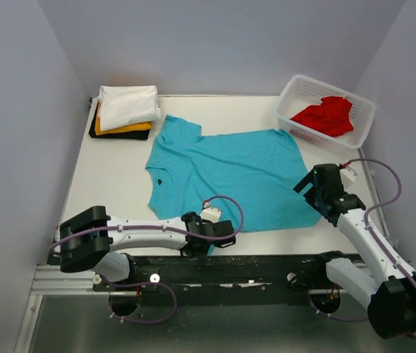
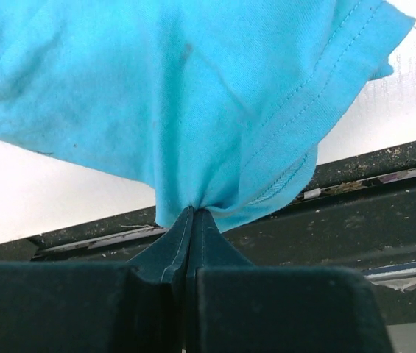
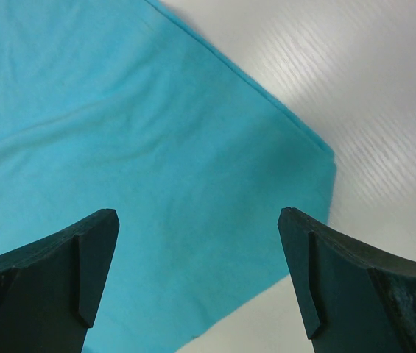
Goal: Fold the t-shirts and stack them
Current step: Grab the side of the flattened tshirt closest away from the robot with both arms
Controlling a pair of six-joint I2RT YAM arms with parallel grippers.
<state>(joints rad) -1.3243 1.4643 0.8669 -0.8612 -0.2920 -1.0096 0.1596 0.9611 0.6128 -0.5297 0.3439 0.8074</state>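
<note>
The teal t-shirt (image 1: 230, 173) lies spread flat on the white table. My left gripper (image 1: 219, 237) sits at the table's near edge, shut on the shirt's near sleeve, which bunches at the closed fingertips in the left wrist view (image 2: 191, 211). My right gripper (image 1: 318, 197) is open and empty, hovering over the shirt's near right hem corner (image 3: 296, 176). A folded stack with the white t-shirt (image 1: 128, 104) on top, a yellow-orange one (image 1: 123, 129) under it and a black one (image 1: 103, 134) at the bottom sits at the back left. The red t-shirt (image 1: 325, 115) lies crumpled in the basket.
A white plastic lattice basket (image 1: 296, 92) stands at the back right. A black metal rail (image 1: 252, 266) runs along the table's near edge, also seen in the left wrist view (image 2: 384, 198). Grey walls enclose the table on three sides.
</note>
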